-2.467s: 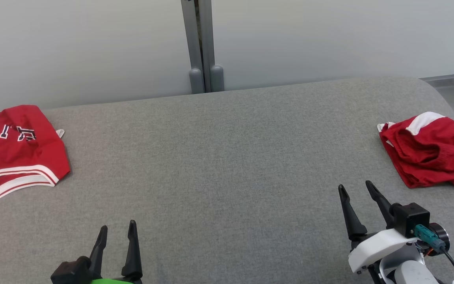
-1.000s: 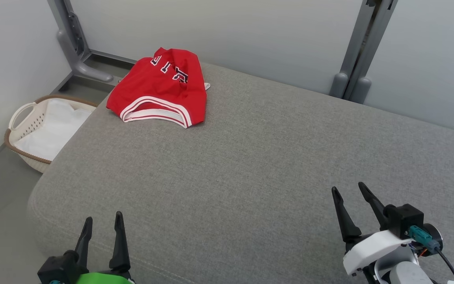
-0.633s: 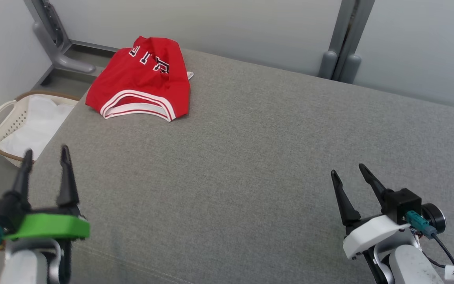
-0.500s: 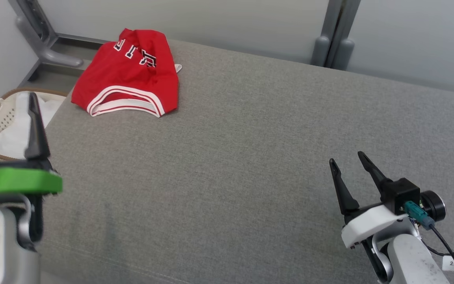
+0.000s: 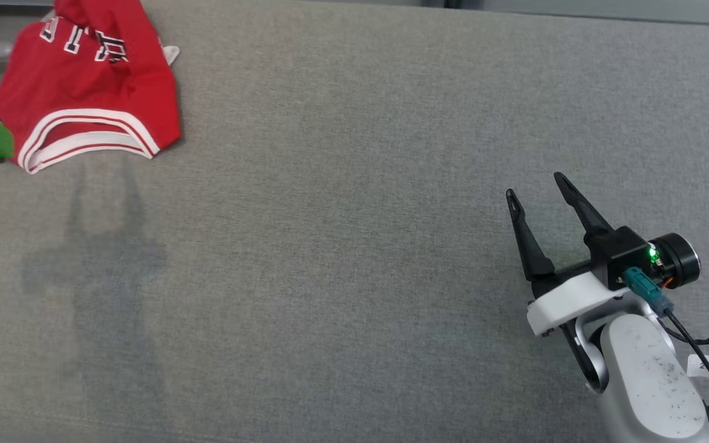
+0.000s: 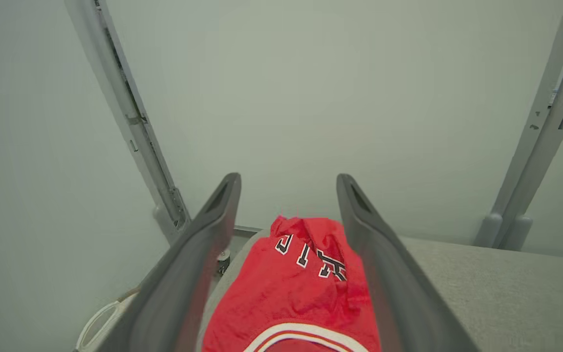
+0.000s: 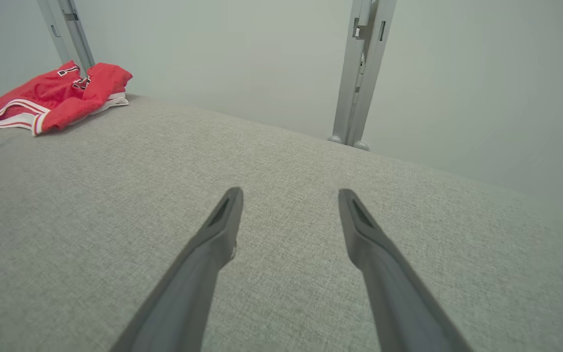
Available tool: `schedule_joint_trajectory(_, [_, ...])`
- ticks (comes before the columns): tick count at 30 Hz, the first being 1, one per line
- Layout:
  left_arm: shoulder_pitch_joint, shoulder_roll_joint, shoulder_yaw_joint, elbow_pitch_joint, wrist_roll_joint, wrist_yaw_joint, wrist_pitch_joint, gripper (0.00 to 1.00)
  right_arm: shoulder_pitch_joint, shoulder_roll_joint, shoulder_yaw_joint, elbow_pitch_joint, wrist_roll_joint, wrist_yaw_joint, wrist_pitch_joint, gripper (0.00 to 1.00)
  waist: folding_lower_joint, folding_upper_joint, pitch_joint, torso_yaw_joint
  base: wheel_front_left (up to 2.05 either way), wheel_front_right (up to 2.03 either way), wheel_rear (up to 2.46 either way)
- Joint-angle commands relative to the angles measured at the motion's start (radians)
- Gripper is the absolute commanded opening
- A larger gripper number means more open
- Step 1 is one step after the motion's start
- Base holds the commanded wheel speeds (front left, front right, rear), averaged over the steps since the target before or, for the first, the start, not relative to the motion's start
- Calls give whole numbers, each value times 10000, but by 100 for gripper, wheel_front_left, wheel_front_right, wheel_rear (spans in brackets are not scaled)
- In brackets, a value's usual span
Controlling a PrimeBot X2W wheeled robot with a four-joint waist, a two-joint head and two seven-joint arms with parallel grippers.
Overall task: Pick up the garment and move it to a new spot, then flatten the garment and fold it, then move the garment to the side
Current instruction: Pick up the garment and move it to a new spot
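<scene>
**Garment untouched, pickup not yet begun**

The left pincer (image 6: 287, 178), spread wide and empty, points at the crumpled red garment (image 6: 301, 288) near the grey padded surface's (image 5: 354, 246) far-left edge. The right pincer (image 5: 534, 186), equally released, waits well apart. All 3 steps apparently remain.

**A partitioned robot test bay, set up for laundry**

Plain pale wall panels (image 6: 311, 98) stand behind, joined by grey metal posts (image 7: 362, 73), more like office partitions than house walls. One wide pad covered in grey fabric (image 5: 354, 246) serves as the work surface. A red garment (image 5: 84, 86) lies on it, a white laundry basket (image 6: 91, 323) sits below its corner, and a robot's pale forearm (image 5: 644, 369) trails a loose cable.
</scene>
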Motion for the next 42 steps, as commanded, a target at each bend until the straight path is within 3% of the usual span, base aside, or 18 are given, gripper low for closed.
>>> schedule_joint_trajectory(1, [-276,-33,-223,272,-307,-43,71,100,-171,-38,-18,-101,-79,-15,-40,100,0,0,1065,-889,0,0,0])
schedule_joint_trajectory(17, [-1132,149,-3259,3057,-2149,-40,1046,100,-363,-38,-195,-1016,-424,-15,0,100,0,0,2316,-1362,0,0,0])
schedule_joint_trajectory(24, [-1334,260,-3880,4273,-1993,-40,812,100,-394,-40,-280,-1189,-477,-15,22,100,0,0,2549,-1491,0,0,0])
schedule_joint_trajectory(28, [-1506,300,-3733,4972,-2225,-15,611,100,-364,-41,-348,-1202,-470,-15,18,100,0,0,2594,-1530,0,0,0])
schedule_joint_trajectory(29, [-1574,340,-3689,5136,-2280,-10,513,81,-366,-40,-360,-1202,-461,-15,17,100,0,0,2596,-1539,0,0,0])
schedule_joint_trajectory(30, [-1630,364,-3647,5254,-2328,-8,414,37,-376,-43,-377,-1204,-445,-15,15,100,0,0,2593,-1546,0,0,0])
schedule_joint_trajectory(32, [-1740,430,-3623,5449,-2312,29,216,0,-406,-41,-393,-1207,-412,-15,11,100,0,0,2570,-1550,0,0,0])
schedule_joint_trajectory(42, [-2157,985,-3833,5907,-1899,136,-975,0,-397,-40,-212,-793,52,-15,-30,100,0,0,1674,-1692,0,0,0])
